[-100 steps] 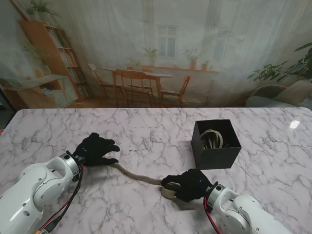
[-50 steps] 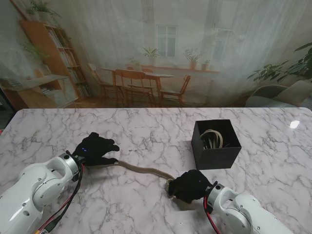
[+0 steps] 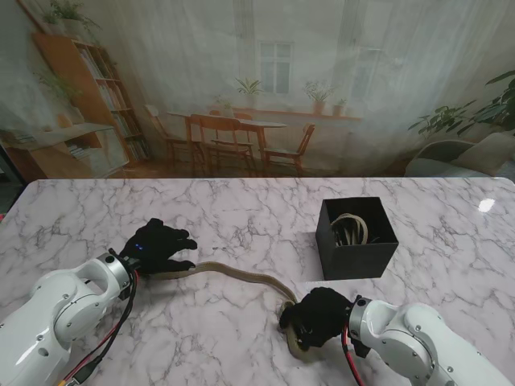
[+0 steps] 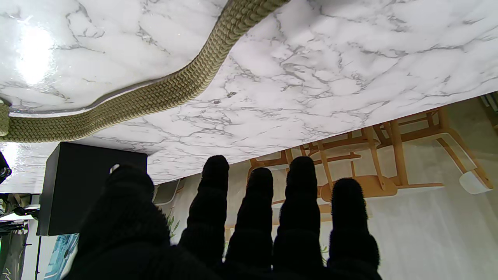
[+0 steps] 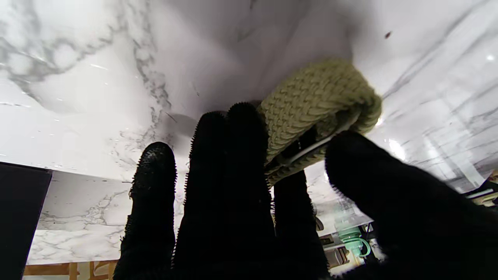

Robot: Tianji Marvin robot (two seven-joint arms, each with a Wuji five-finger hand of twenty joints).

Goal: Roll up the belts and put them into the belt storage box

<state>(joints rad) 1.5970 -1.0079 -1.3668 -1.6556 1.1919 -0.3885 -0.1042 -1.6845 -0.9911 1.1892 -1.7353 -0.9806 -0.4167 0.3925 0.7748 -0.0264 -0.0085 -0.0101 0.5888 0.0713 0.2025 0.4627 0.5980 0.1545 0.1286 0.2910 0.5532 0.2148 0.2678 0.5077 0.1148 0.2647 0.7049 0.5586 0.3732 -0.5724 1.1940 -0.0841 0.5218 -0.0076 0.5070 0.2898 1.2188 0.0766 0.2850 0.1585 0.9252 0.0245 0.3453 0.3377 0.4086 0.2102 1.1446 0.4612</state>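
An olive woven belt (image 3: 233, 273) lies across the marble table (image 3: 241, 209) between my hands. One end runs under my left hand (image 3: 157, 248), whose fingers (image 4: 295, 202) are spread and straight, gripping nothing. The other end is wound into a small coil (image 5: 311, 101), pinched between the thumb and fingers of my right hand (image 3: 316, 316) near the table's front edge. The black belt storage box (image 3: 354, 261) stands farther from me, to the right of the belt, with a pale rolled belt (image 3: 348, 228) inside. In the left wrist view the belt (image 4: 155, 93) snakes toward the box (image 4: 78, 186).
The table's front edge is close to my right hand. My white forearms (image 3: 64, 310) rise from both near corners. Beyond the table's far edge hangs a printed backdrop of a room.
My right hand has drawn nearer to me and turned slightly with the coil. The belt's loose middle now bows farther from me. My left hand has stayed put.
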